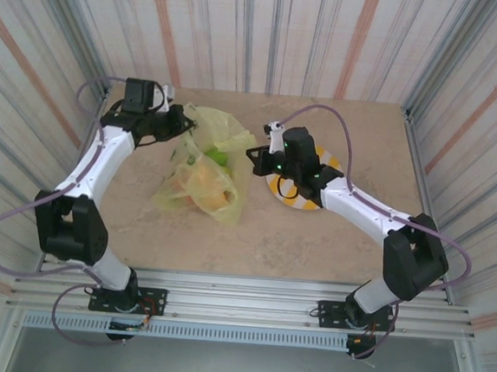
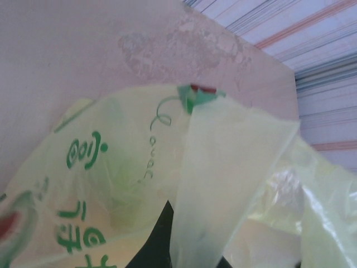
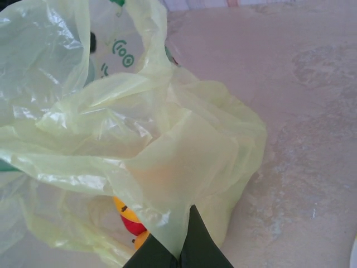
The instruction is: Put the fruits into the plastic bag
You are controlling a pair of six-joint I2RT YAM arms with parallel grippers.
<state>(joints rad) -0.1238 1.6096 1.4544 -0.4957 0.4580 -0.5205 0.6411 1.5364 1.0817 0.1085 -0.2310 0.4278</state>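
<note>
Looking nearly done: fruits [image 1: 203, 185] sit inside plastic bag [image 1: 235, 137], centre-left of frame on counter [image 1: 330, 245]. Left pincer [image 1: 184, 128] pinched shut on bag's upper-left edge, right pincer [image 1: 253, 156] clamped on its right-side film. Striped plate [image 1: 298, 201] half hidden under right arm, so leftover fruit? can't tell.

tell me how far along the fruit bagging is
Done: several fruits show through the plastic bag. In hand: the left tool and right tool are both shut on bag plastic. Left: the visible part of the plate bears no fruit; the right arm hides the rest, so maybe none remain.
</note>
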